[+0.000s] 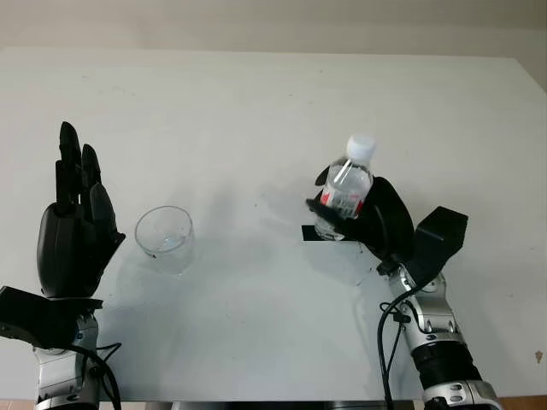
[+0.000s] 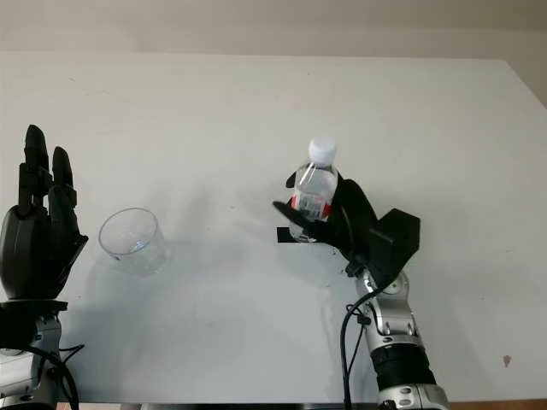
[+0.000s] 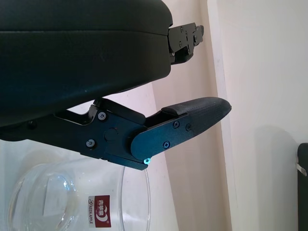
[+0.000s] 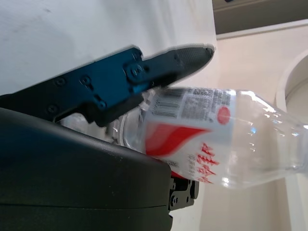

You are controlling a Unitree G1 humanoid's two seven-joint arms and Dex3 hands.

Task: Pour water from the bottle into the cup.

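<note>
On the white bench (image 1: 256,111), the right hand (image 1: 376,218) sits right of centre with its fingers (image 4: 144,67) wrapped around a clear plastic water bottle (image 1: 346,188), grasping it at the labelled middle. The bottle stands nearly upright, leaning slightly, its white cap (image 1: 361,147) on and pointing toward the far side. Its label is red and white with a barcode and red lettering, seen close in the right wrist view, where one black finger crosses over the label and the hand's shell lies under it. A small black rectangular mark (image 1: 309,233) lies on the bench just at the bottle's near left, partly covered by the hand; whether the bottle's base touches the bench cannot be told. Well to the left of the bottle stands the cup (image 1: 165,237), a clear glass tumbler, upright on the bench with its mouth open upward; a small red logo shows on its wall in the left wrist view. The left hand (image 1: 75,226) is just left of the cup, apart from it, held up with its fingers (image 1: 73,166) released and pointing toward the far edge, grasping nothing. A black cable (image 1: 385,342) runs along the right forearm near the near edge of the bench.
</note>
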